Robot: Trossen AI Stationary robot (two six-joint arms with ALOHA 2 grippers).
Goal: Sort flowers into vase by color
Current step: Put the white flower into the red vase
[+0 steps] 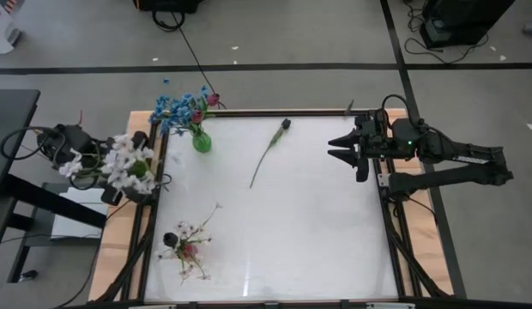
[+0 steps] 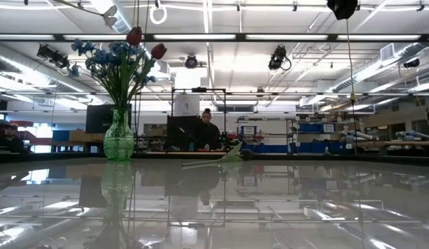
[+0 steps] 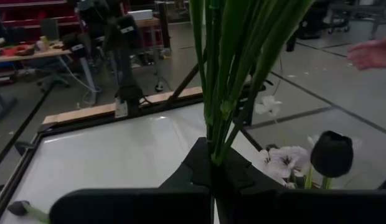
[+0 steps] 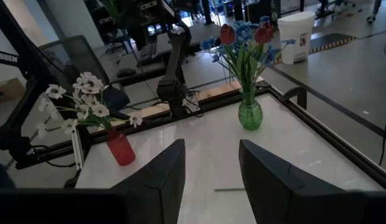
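My left gripper [image 3: 215, 165] hovers at the table's left edge, shut on a bunch of white flowers [image 1: 124, 163] that hides it in the high view. A green vase [image 1: 202, 140] at the far left holds blue blossoms and red tulips [image 4: 246, 40]. A red vase [image 4: 121, 149] near the front left holds white sprays [image 1: 193, 245]. One dark-budded flower [image 1: 268, 153] lies flat on the table. White blossoms [image 3: 283, 160] and a dark bud [image 3: 330, 152] show beside the held stems. My right gripper [image 1: 332, 148] is open above the right edge and touches nothing. My left gripper pinches the bunch's green stems [image 3: 215, 146] near their lower ends between its two fingers. The fingers lie about level, pointing toward the table's right side, across the stems. The stems rise upright from the fingers, and the bunch is lifted clear of the table.
A person's hand [image 3: 370, 53] shows beyond the table's near side in the left wrist view. Another person [image 2: 206, 128] sits in the room behind the table. The white tabletop [image 1: 317, 223] is bare at the right.
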